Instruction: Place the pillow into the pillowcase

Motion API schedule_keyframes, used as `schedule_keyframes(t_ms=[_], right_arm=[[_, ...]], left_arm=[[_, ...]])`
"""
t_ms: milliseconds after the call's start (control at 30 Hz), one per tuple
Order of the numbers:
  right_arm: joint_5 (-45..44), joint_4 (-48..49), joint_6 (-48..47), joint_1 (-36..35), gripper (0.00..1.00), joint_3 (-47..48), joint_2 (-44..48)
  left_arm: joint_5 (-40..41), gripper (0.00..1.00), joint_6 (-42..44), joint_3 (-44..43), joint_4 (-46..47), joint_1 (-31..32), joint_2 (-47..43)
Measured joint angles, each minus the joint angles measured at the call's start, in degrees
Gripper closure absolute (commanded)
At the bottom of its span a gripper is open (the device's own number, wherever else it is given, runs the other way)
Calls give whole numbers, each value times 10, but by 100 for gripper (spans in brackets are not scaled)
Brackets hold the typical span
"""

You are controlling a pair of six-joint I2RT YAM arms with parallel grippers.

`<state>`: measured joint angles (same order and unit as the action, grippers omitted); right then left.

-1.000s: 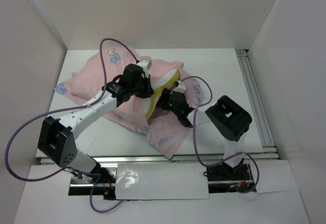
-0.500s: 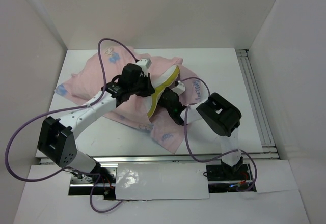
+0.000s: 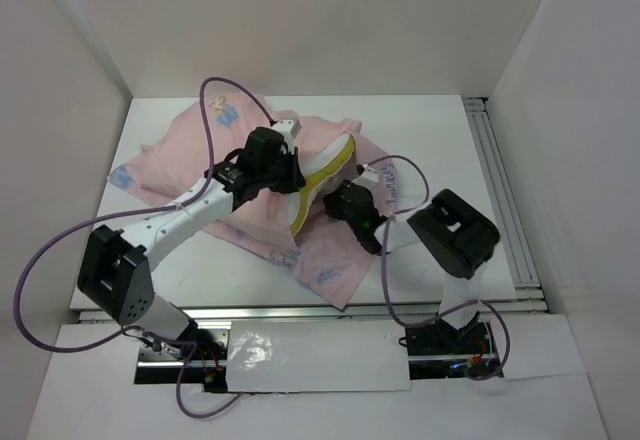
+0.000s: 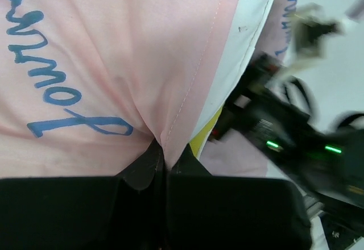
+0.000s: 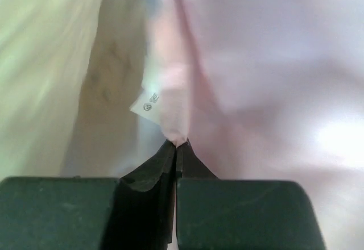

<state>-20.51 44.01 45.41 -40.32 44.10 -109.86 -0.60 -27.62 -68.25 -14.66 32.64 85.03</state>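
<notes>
The pale pink pillowcase (image 3: 190, 150) lies spread over the middle and left of the table, blue lettering showing on it (image 4: 68, 79). The white pillow with its yellow piped seam (image 3: 318, 175) pokes out of the case's mouth between the two arms; only that edge shows. My left gripper (image 3: 290, 165) is shut on the hemmed pink edge of the pillowcase (image 4: 187, 85), pillow white and yellow just beside it (image 4: 207, 133). My right gripper (image 3: 335, 200) is shut on a pinch of pink pillowcase fabric (image 5: 176, 136) next to a small white care label (image 5: 149, 105).
A lower flap of the pillowcase (image 3: 325, 270) reaches toward the table's front edge. A metal rail (image 3: 500, 190) runs along the table's right side. Purple cables (image 3: 215, 90) loop over both arms. White walls enclose the table on three sides.
The right gripper has closed from open onto the pillowcase fabric and shifted slightly right. The left gripper stayed shut on the hem, holding its place.
</notes>
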Motion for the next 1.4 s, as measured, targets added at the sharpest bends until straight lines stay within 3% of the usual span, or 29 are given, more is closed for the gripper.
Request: schedule_keyframes(t_ms=[267, 467, 600, 833, 1100, 1400], right_arm=[[162, 51, -66, 87, 100, -215, 272], [255, 47, -89, 127, 100, -275, 430], [274, 12, -97, 164, 100, -280, 486], [289, -28, -103, 224, 100, -267, 478], [273, -43, -133, 255, 100, -190, 462], [270, -60, -159, 257, 100, -87, 343]], left_arm=[[2, 100, -1, -61, -16, -30, 104], [2, 100, -14, -61, -3, -28, 151], [-7, 100, -15, -52, 33, -22, 177], [-12, 100, -7, 19, 113, -17, 131], [30, 100, 11, -16, 102, 8, 134], [-53, 100, 131, 111, 214, 36, 10]])
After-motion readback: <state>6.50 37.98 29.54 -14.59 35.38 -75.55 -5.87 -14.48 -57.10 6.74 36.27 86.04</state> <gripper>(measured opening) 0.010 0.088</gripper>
